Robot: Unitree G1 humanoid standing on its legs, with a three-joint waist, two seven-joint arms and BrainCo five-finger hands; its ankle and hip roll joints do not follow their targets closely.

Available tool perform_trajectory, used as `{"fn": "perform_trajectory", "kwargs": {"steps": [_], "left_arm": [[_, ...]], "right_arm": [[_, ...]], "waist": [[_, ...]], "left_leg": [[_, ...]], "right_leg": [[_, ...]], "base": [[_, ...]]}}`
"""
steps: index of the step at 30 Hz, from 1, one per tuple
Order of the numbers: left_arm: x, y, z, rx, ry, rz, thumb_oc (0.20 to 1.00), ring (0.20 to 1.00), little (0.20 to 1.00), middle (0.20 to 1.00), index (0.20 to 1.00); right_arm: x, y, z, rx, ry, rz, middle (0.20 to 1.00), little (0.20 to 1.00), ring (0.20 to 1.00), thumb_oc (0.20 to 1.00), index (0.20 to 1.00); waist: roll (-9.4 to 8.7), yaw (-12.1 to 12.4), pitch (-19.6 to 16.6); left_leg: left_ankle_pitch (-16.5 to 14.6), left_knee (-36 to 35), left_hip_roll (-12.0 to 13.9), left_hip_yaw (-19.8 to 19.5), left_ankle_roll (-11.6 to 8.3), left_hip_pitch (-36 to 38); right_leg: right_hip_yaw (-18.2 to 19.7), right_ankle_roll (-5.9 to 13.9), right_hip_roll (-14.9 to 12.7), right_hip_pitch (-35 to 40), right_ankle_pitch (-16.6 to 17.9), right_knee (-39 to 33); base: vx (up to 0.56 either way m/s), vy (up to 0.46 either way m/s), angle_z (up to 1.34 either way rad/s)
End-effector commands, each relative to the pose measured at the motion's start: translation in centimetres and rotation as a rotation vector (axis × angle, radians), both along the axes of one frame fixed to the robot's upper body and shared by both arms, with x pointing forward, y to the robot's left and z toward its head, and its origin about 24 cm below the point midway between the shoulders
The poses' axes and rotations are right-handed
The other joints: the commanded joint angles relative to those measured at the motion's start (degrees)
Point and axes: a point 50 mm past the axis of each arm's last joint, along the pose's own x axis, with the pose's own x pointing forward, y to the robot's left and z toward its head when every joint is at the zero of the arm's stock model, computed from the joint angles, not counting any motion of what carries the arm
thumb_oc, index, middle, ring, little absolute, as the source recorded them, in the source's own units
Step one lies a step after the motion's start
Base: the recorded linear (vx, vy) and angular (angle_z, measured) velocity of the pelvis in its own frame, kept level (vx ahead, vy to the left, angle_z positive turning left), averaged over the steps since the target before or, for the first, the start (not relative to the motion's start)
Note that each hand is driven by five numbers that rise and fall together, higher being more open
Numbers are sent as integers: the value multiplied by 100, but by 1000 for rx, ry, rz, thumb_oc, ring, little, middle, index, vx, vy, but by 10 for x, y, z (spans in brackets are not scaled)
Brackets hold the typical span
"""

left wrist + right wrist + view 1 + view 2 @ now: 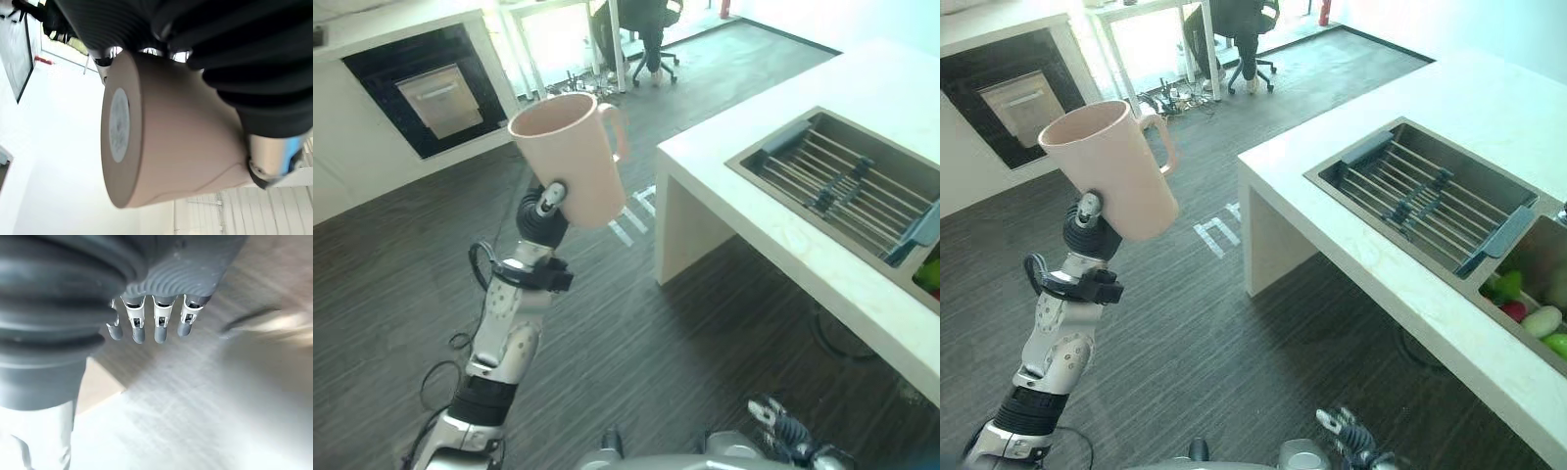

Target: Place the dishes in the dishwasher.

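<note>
A pale pink mug (pixel 573 157) with a handle is raised high over the dark wood floor, tilted, its mouth facing up and left. My left hand (pixel 542 217) is shut on its lower wall, the thumb pressed against the side. In the left wrist view the mug's base (pixel 120 125) and body show under the dark cover. A dark appliance opening (pixel 431 93) with a light panel inside sits in the white cabinet at the far left. My right hand (pixel 783 421) hangs low at the bottom, its fingers (pixel 146 328) relaxed and holding nothing.
A white counter (pixel 724 157) juts in from the right, with a sink (pixel 842 176) holding a wire rack. Fruit lies in a second basin (pixel 1528 313). An office chair (pixel 646 29) stands at the far back by a desk.
</note>
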Motion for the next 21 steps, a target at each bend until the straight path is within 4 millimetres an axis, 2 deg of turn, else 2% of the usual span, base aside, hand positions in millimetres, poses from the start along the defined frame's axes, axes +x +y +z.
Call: {"fn": "perform_trajectory", "kwargs": {"steps": [1, 4, 5, 7, 9, 11, 15, 21], "left_arm": [[-3, -1, 24, -41, -114, -17, 200, 200, 200, 200, 200], [-7, -3, 20, -59, -118, -61, 200, 200, 200, 200, 200], [-8, -4, 19, -61, -119, -67, 200, 200, 200, 200, 200], [-9, -9, 18, -86, -123, -99, 200, 200, 200, 200, 200], [-10, -7, 20, -102, -133, -106, 200, 200, 200, 200, 200], [-11, -5, 22, -100, -142, -91, 200, 200, 200, 200, 200], [-12, 0, 22, -105, -128, -88, 200, 200, 200, 200, 200], [-20, 6, 17, -116, -116, -85, 200, 200, 200, 200, 200]], "right_arm": [[8, 6, 12, 14, -36, 89, 1000, 1000, 1000, 1000, 1000], [19, 8, 26, 34, -107, 138, 1000, 1000, 1000, 1000, 1000], [21, 8, 28, 39, -120, 140, 1000, 1000, 1000, 1000, 1000], [38, 11, 43, 62, -197, 170, 1000, 1000, 1000, 1000, 1000], [52, 14, 58, 80, -269, 213, 1000, 1000, 1000, 1000, 1000], [61, 17, 74, 111, -345, 248, 1000, 1000, 1000, 1000, 1000], [65, 24, 94, 130, -440, 301, 1000, 1000, 1000, 1000, 1000], [73, 34, 125, 143, -562, 335, 1000, 1000, 1000, 1000, 1000]], "waist": [[-100, -138, -293], [-208, -113, -215], [-233, -113, -206], [-304, -79, -212], [-229, -98, -271], [-151, -158, -332], [-135, -155, -434], [-154, -41, -473]], "left_leg": [[-322, -8, -285, 417, 69, 225], [-176, 172, -89, 850, -100, 209], [-196, 241, -71, 901, -105, 198], [-354, 445, -43, 963, -86, 261], [-290, 24, -31, 990, -81, 518], [-276, -8, 34, 1020, -120, 482], [-336, -8, -49, 986, -90, 448], [-378, -8, -170, 879, -15, 379]], "right_leg": [[-320, 96, 200, -68, 161, -90], [-492, 44, 93, 290, 169, -292], [-526, 41, 65, 318, 182, -320], [-736, 51, -80, 362, 246, -420], [-889, 136, -129, 326, 301, -461], [-1033, 197, -188, 277, 337, -465], [-1277, 309, -345, 248, 387, -444], [-1443, 415, -480, 241, 445, -417]], "base": [[-92, 66, 41], [-118, 126, 25], [-191, 178, 54], [-189, 233, 72], [-121, 265, 46], [-81, 261, 52], [-38, 213, 30], [-13, 130, 20]]}}
